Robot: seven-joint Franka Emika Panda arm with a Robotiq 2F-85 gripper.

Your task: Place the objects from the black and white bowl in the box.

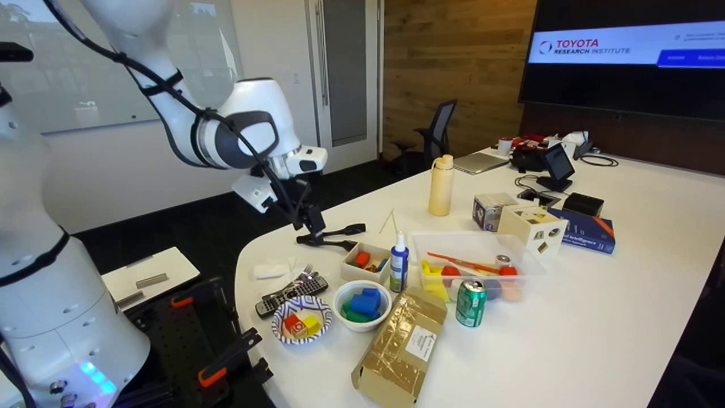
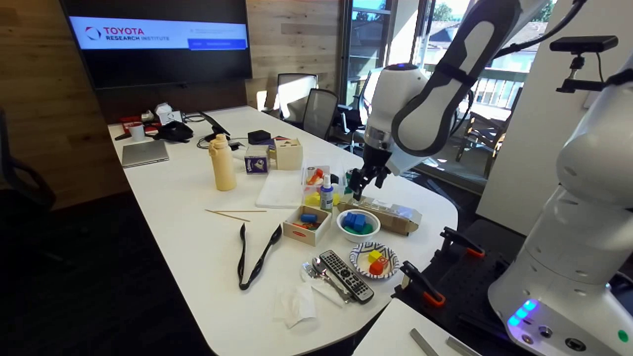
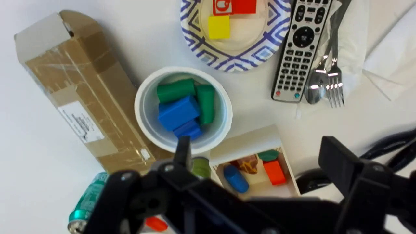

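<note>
The black and white bowl is a shallow patterned paper bowl (image 1: 280, 328), near the table edge in both exterior views (image 2: 359, 270) and at the top of the wrist view (image 3: 224, 63). It holds red blocks (image 3: 244, 6) and a yellow block (image 3: 219, 27). The small cream box (image 1: 358, 274) stands beyond the white bowl; in the wrist view the box (image 3: 248, 143) holds a blue cylinder, a red block, a green piece and a brown-yellow piece. My gripper (image 3: 256, 152) is open and empty, high above the table; its fingers frame the box in the wrist view. It also shows in an exterior view (image 2: 368, 183).
A white bowl (image 3: 224, 130) with blue and green blocks sits between the patterned bowl and the box. Around them are a cardboard package (image 1: 391, 362), spray bottle (image 1: 399, 266), green can (image 1: 471, 303), clear plastic bin (image 1: 419, 243), remote (image 2: 346, 274), cutlery (image 2: 326, 277) and black tongs (image 2: 257, 267).
</note>
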